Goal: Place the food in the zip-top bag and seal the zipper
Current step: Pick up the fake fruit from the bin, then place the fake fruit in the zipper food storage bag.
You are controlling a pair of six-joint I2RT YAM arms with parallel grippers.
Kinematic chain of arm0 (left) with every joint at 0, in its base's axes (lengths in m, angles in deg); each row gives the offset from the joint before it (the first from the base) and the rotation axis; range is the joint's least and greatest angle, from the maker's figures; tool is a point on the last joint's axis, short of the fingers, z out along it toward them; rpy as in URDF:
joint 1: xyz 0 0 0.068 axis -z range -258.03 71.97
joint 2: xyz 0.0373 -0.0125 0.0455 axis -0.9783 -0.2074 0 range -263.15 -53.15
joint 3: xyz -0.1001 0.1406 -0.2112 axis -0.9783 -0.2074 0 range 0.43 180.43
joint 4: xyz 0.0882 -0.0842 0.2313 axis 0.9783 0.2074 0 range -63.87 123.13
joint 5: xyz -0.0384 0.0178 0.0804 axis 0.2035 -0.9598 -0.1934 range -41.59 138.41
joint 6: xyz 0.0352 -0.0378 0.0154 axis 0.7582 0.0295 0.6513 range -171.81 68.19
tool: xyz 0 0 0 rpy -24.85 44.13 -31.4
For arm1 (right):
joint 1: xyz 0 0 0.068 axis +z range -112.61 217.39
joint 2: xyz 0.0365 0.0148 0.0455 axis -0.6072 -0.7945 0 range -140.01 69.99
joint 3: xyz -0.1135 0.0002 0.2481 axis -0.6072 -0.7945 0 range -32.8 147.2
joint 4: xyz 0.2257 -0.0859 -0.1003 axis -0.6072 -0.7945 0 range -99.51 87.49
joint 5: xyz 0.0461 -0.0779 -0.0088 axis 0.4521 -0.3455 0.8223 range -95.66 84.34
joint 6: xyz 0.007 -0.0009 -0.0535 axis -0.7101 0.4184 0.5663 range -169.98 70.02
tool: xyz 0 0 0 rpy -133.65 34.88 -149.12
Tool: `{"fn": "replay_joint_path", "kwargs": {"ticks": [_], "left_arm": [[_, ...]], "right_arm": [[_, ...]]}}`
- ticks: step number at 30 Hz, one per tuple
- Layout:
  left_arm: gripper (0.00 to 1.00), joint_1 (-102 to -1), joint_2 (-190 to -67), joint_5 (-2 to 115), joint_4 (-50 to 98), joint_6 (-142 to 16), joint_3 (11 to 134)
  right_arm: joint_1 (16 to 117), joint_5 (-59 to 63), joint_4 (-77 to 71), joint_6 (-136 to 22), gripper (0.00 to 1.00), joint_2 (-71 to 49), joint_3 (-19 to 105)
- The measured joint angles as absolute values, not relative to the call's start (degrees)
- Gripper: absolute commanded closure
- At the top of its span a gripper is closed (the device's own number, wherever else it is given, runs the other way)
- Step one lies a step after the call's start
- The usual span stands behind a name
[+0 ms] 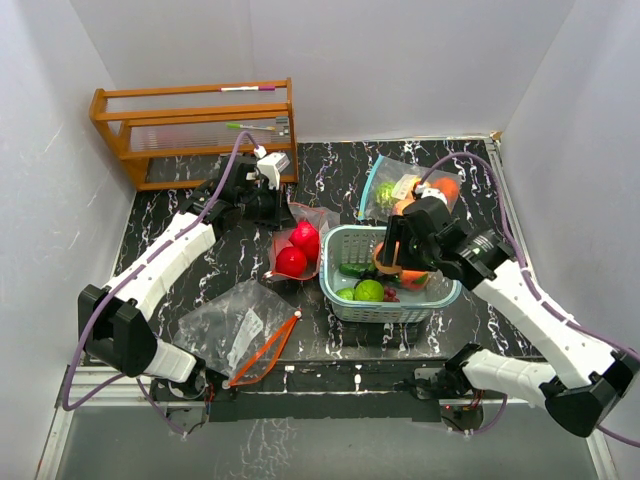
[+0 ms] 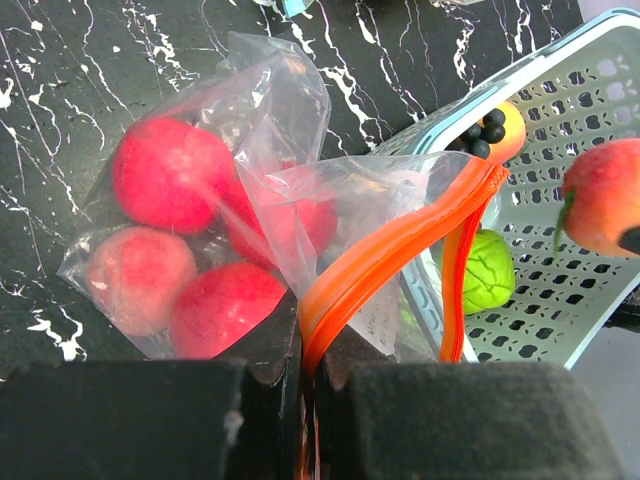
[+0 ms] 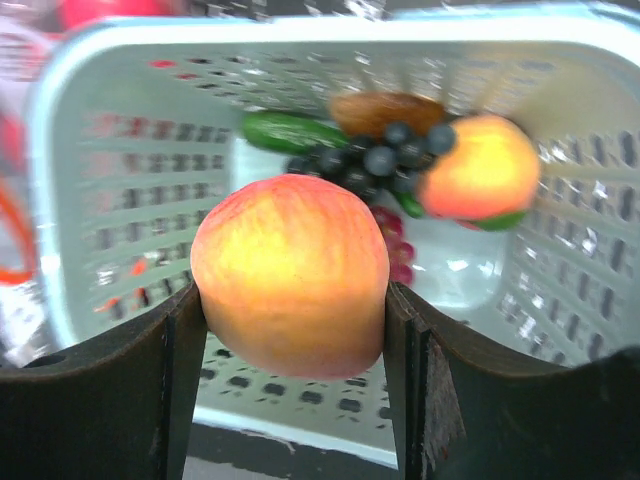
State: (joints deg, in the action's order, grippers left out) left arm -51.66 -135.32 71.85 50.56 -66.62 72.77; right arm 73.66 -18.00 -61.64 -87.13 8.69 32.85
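A clear zip-top bag (image 1: 296, 245) with an orange zipper (image 2: 395, 250) lies left of the teal basket (image 1: 334, 240) and holds several red and pink fruits (image 2: 170, 175). My left gripper (image 2: 312, 375) is shut on the bag's orange zipper rim. My right gripper (image 3: 295, 330) is shut on a peach-coloured fruit (image 3: 290, 275) and holds it above the basket (image 3: 120, 150); it shows from above too (image 1: 390, 262). In the basket lie a green cucumber (image 3: 285, 130), dark grapes (image 3: 375, 160), an orange fruit (image 3: 480, 170) and green fruits (image 1: 368, 291).
A second clear bag (image 1: 240, 335) with an orange zipper lies at the front left. A blue-zippered bag (image 1: 400, 188) with food lies behind the basket. A wooden rack (image 1: 195, 130) stands at the back left. White walls close in on the left, back and right.
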Motion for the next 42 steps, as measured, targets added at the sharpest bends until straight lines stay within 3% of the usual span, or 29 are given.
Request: {"fn": "replay_joint_path", "kwargs": {"ticks": [8,14,21,31,36,42], "left_arm": [[1.0,-51.7,-135.3,71.9,50.8,-66.8,73.4],[1.0,-51.7,-135.6,71.8,51.9,-66.8,76.3],[1.0,-51.7,-136.5,72.0,51.9,-66.8,77.4],[1.0,-52.3,-137.3,71.7,51.8,-66.8,77.7],[1.0,-52.3,-137.3,71.8,51.8,-66.8,77.9],[1.0,-52.0,-137.3,72.2,52.6,-66.8,78.1]], "right_arm": [[73.7,-4.3,-46.4,-83.3,0.84,10.0,36.2],[75.7,3.2,-34.2,-82.3,0.84,2.3,37.9],[83.5,2.6,-28.4,-79.8,0.84,-9.4,43.0],[87.7,-6.7,-32.4,-78.5,0.82,-14.5,47.3],[88.3,-16.6,-37.0,-78.8,0.66,-20.3,50.5],[88.3,-22.6,-37.8,-78.6,0.16,-25.8,52.1]]}}
